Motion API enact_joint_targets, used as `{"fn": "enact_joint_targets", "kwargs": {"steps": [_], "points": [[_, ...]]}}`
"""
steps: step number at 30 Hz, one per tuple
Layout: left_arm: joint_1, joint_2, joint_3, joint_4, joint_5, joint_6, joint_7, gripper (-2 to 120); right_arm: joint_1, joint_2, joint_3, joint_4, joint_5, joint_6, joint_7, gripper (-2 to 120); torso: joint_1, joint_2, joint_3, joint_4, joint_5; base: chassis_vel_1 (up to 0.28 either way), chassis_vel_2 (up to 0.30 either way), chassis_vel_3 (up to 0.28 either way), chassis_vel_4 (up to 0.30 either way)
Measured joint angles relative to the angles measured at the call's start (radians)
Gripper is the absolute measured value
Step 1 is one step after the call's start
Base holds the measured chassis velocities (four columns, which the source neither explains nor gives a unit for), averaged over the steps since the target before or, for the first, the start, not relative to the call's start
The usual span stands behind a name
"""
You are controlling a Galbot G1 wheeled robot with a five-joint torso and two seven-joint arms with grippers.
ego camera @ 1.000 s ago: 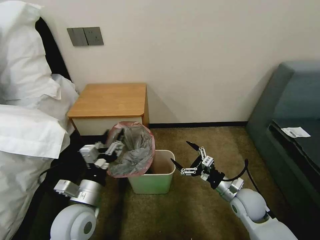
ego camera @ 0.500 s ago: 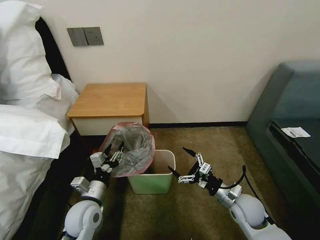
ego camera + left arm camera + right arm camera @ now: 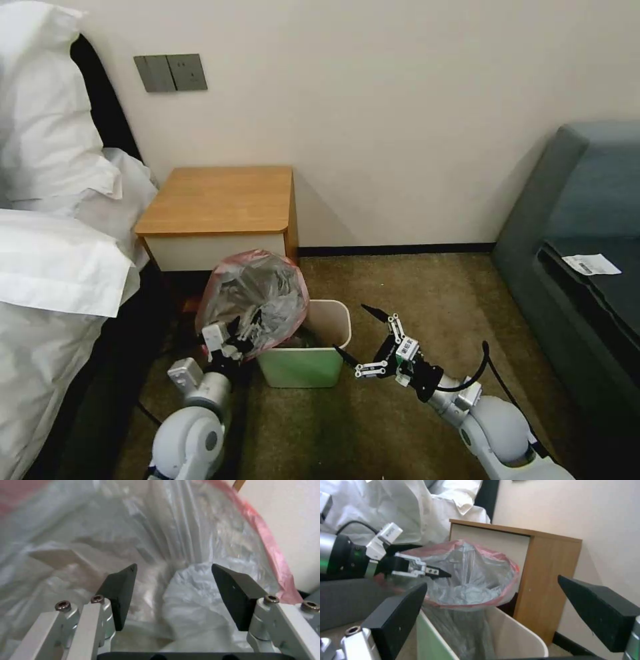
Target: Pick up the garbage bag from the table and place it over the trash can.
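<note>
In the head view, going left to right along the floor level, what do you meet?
Pillows → left gripper → trash can → right gripper → sofa.

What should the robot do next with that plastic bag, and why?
Probably bring the open right gripper to the bag's far rim and pull it over the trash can edge. The garbage bag hangs partly inside the bin but its pink rim stands spread open over and beyond the left side, where the open left gripper sits, with plastic between its fingers; the bin's right rim is bare.
</note>
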Motion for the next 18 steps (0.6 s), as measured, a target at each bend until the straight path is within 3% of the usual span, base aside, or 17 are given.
{"fn": "enact_joint_targets", "kwargs": {"steps": [12,18], "points": [[0.004,-0.006,-0.032,-0.037,0.023,-0.071,0.001,60,0.002,0.007,-0.005,-0.001,-0.009,0.003,-0.004,100,0.0,0.0,0.0,0.0,0.0002,0.0,0.0,0.0,0.0],[-0.021,-0.004,-0.041,0.008,0.091,-0.066,0.0,61,-0.008,0.01,-0.004,0.003,-0.016,0.004,-0.007,100,0.0,0.0,0.0,0.0,0.0001,0.0,0.0,0.0,0.0]]}}
